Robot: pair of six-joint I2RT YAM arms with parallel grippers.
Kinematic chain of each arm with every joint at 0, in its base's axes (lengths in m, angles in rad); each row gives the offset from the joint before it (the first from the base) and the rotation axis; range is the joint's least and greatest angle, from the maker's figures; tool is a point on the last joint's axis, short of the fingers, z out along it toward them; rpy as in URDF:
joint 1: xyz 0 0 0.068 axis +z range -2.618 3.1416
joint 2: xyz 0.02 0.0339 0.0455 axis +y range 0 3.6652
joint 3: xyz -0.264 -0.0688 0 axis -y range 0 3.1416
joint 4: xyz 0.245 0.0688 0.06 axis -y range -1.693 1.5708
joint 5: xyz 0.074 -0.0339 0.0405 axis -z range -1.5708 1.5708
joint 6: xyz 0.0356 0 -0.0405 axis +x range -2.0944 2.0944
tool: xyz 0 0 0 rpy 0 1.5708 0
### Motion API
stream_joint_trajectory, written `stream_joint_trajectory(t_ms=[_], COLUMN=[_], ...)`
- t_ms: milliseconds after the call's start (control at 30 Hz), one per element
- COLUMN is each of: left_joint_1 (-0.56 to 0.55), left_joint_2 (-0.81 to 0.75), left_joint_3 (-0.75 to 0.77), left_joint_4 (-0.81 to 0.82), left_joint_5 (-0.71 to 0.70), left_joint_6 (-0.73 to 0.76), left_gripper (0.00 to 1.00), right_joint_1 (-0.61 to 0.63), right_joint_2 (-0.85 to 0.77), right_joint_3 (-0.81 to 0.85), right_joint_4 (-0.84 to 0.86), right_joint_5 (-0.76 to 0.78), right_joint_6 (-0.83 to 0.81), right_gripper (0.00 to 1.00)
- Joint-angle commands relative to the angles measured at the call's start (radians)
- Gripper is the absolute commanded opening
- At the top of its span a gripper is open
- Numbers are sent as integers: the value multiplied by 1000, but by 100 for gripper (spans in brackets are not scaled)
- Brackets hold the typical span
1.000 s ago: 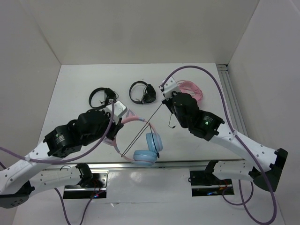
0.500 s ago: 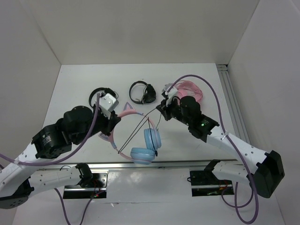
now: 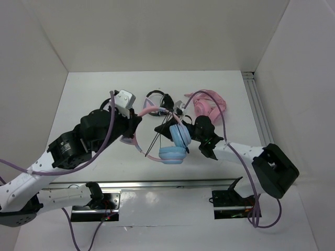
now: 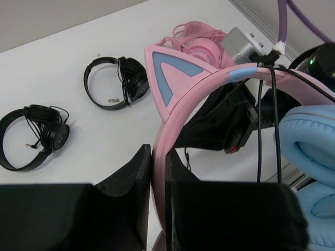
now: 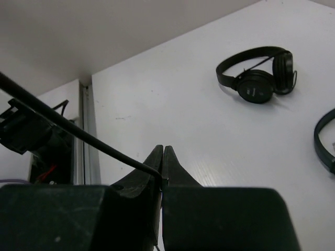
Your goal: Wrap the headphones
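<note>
**Item: headphones (image 3: pixel 174 144), blue cups, pink cat-ear headband.** Held off the table near its middle.

- Left gripper (image 4: pixel 158 157): closed tight on the headband, just below 1 ear.
- Right gripper (image 5: pixel 162 158): pinched shut on the thin black cable (image 5: pixel 68 125), close beside the cups.
- Nearby: 2 black headphones (image 4: pixel 112 83), 1 pink pair (image 3: pixel 209 104).

**Risks, as I judge them:** the cable may slide out of so narrow a pinch; slack turns may drop off the band; the 2 wrists may collide.

**Change over 1 second:** the headphones have moved from the near edge toward the centre. The right arm has swung in from the right, and the long taut diagonal of cable has shortened.
</note>
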Motion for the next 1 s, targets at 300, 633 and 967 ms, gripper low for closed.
stream_joint_trajectory(t_ms=[300, 633, 967], left_joint_1=[-7, -7, -7], left_joint_2=[39, 30, 30], left_joint_3=[172, 172, 190], left_joint_4=[344, 335, 326], left_joint_5=[-130, -208, -292], left_joint_6=[-95, -85, -85], left_gripper=[0, 0, 0], right_joint_1=[23, 41, 41], right_joint_2=[230, 346, 375], right_joint_3=[-36, -46, -90], right_joint_4=[333, 410, 432], right_joint_5=[-58, -67, -38], right_joint_6=[131, 159, 159], right_gripper=[11, 16, 21])
